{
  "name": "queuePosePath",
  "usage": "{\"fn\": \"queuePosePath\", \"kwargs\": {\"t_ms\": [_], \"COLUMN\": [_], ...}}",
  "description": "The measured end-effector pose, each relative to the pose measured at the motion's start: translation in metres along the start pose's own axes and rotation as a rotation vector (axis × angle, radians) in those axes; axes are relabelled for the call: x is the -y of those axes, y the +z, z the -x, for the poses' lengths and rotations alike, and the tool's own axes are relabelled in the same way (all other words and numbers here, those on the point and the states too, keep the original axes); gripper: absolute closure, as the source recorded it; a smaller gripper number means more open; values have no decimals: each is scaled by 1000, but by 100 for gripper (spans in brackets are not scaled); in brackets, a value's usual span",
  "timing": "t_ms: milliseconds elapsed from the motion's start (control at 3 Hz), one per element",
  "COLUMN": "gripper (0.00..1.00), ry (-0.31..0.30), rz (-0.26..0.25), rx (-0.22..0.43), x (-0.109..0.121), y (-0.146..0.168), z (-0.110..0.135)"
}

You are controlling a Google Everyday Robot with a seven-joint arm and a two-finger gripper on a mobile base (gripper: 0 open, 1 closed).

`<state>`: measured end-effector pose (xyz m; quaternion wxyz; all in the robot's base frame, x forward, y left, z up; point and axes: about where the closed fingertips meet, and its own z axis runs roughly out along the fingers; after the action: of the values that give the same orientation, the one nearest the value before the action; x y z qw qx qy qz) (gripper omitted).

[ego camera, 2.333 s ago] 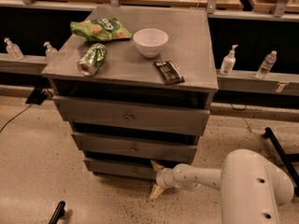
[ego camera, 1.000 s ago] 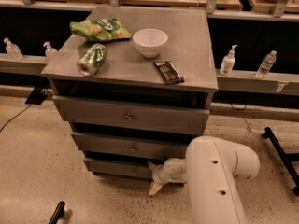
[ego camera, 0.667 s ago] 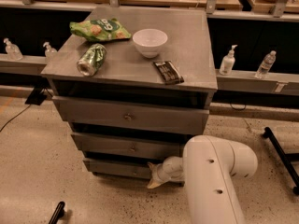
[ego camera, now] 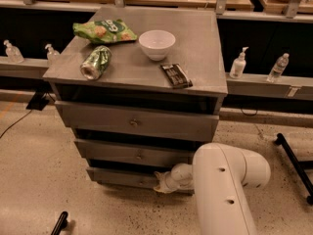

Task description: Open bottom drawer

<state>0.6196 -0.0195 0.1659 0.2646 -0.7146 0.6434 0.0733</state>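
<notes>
The grey cabinet point(ego camera: 137, 121) has three drawer fronts, each lower one narrower. The bottom drawer point(ego camera: 117, 178) is the slim lowest panel, just above the floor. My gripper point(ego camera: 160, 183) is pressed against the right part of that panel; the knob itself is visible just to its left. The white arm point(ego camera: 222, 190) bulks in from the lower right and covers the drawer's right end.
On the cabinet top lie a green chip bag point(ego camera: 104, 31), a green can on its side point(ego camera: 95, 62), a white bowl point(ego camera: 156, 44) and a dark snack bar point(ego camera: 176, 75). Bottles point(ego camera: 238, 63) stand on a ledge behind. A black leg point(ego camera: 293, 160) crosses the floor at right.
The arm has swung in closer to the camera and leftward, and the gripper has moved down against the bottom drawer's front from a little higher.
</notes>
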Motion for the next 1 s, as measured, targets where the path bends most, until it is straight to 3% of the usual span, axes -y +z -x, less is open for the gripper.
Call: {"fn": "queuePosePath", "kwargs": {"t_ms": [333,667,1000], "gripper": [68,54,30], "ry": [0,0,0], "rz": [0,0,0], "rx": [0,0,0], "x": [1,1,1], "y": [-3,-4,-4], "z": [2,2,2]}}
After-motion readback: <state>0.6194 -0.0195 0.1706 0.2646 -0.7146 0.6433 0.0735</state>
